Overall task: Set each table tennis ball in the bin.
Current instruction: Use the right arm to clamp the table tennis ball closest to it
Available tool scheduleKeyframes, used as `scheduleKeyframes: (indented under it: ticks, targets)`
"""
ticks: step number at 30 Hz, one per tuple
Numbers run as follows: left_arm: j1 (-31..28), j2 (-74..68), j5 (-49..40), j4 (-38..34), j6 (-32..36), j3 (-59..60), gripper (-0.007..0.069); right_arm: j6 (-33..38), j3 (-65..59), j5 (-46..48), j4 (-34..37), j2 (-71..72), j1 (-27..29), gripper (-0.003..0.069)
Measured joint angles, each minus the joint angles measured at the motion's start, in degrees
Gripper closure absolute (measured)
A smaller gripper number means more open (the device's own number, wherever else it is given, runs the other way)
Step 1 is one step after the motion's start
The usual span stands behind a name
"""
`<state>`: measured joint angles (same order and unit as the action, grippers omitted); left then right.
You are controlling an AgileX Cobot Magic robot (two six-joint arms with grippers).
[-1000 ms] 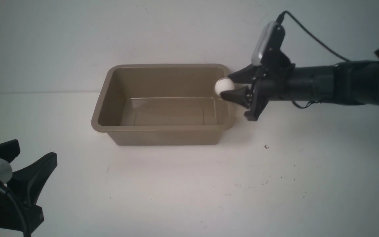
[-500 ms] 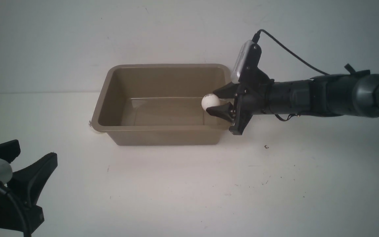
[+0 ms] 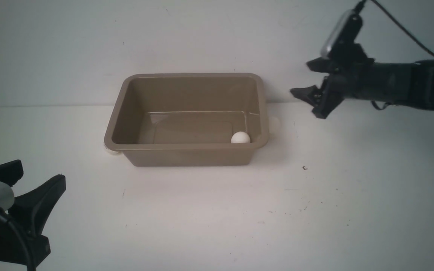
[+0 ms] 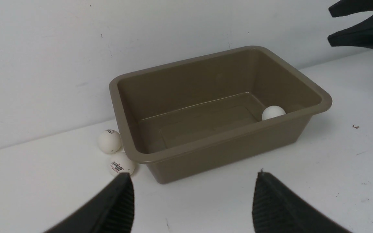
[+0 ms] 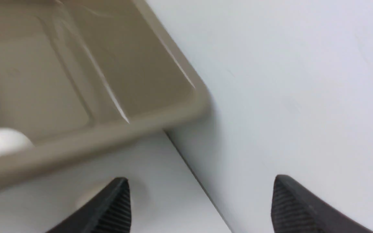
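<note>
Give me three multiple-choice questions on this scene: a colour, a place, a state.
1. What colour is the rectangular glossy plastic bin? A) blue B) tan-brown C) red
2. Where inside it lies the small white plastic table tennis ball? A) near right corner B) far left corner C) centre
3. The right gripper is: A) open, empty B) shut on a ball C) gripping the rim
Answers: 1B, its walls look tan-brown; 2A, it sits by the near wall's right end; 3A, jaws apart, nothing between.

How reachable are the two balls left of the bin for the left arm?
Likely yes: the left gripper is open, both balls sit on bare table outside the bin, nothing between. Bin wall may crowd the grasp.
</note>
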<state>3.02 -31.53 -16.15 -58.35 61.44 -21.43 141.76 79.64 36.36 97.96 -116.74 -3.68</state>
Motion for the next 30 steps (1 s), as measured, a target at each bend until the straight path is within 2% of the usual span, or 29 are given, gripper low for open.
scheduleKeyframes:
  ticks: [8,12,18,25,30]
  targets:
    - [0.0,0.0,0.0,0.0,0.0,0.0,0.0178,-1.4,0.0,5.3,-2.7,-6.9,0.0,0.0131]
    - [0.0,-0.1,0.0,0.0,0.0,0.0,0.0178,0.7,0.0,5.4,-2.2,-8.9,-1.2,0.0131]
    - [0.0,-0.1,0.0,-0.2,0.0,0.0,0.0178,8.1,1.7,3.2,-0.3,-11.9,-4.0,0.0131]
    - [0.0,-0.1,-0.1,-0.2,0.0,0.0,0.0178,7.4,5.9,1.5,-0.1,-14.3,-4.6,0.0132]
    - [0.0,-0.1,-0.1,-0.2,0.0,0.0,0.0178,5.4,9.2,1.3,0.0,-16.3,-5.1,0.0168]
